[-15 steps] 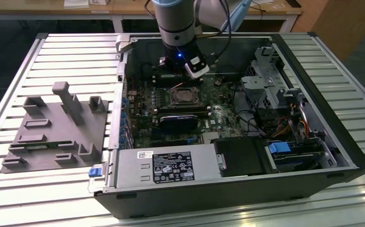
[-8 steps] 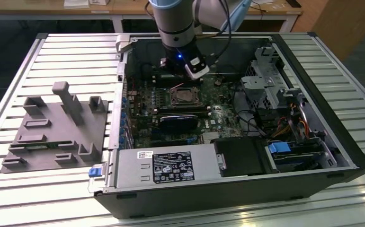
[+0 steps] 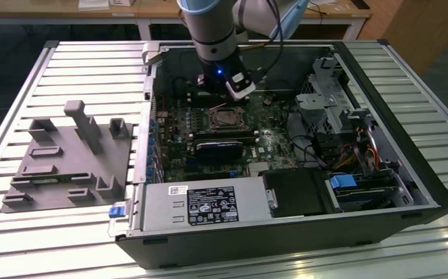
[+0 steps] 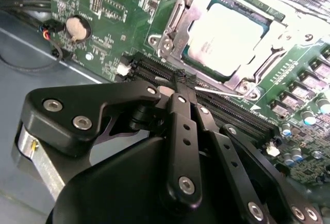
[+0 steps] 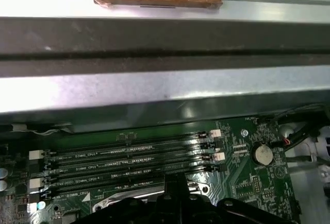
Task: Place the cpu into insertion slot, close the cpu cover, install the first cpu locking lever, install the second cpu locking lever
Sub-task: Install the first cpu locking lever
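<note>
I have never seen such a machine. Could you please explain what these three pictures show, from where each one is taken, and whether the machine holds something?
This is one robot arm reaching from above into an open computer case, which lies on a slatted metal table. The exterior view looks at all this from outside. Both wrist views come from cameras riding on the arm, so they look closely at the green motherboard. In the second wrist view the black tool is near the cpu, which is seated on the board with the silvery cpu cover lying over its edges. Whether the tool grips anything, I cannot tell. The first wrist view shows the long memory slots. At the exterior view's left, a grey holder tray lies on the table.
</note>
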Available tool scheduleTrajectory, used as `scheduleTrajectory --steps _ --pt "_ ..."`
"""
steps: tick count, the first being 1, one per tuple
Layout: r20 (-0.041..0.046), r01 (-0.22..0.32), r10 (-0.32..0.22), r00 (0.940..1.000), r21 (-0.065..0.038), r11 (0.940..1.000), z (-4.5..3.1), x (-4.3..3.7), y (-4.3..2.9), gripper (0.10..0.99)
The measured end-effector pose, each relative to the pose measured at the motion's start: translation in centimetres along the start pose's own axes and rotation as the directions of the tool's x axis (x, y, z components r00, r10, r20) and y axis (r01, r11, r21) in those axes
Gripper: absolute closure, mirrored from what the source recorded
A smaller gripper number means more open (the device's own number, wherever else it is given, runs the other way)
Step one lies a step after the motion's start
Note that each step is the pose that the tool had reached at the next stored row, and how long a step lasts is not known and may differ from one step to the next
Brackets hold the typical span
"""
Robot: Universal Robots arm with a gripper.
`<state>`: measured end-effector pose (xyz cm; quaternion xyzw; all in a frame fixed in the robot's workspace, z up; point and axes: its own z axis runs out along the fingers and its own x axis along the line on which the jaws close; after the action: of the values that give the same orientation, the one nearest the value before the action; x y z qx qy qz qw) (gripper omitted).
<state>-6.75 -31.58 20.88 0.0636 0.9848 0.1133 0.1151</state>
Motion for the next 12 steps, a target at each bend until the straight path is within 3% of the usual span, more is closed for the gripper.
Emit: scheduleTrajectory --steps 12 --pt "0.0143 -0.038 0.038 0.9992 0.015 0.9992 0.30 0.42 0.55 0.980"
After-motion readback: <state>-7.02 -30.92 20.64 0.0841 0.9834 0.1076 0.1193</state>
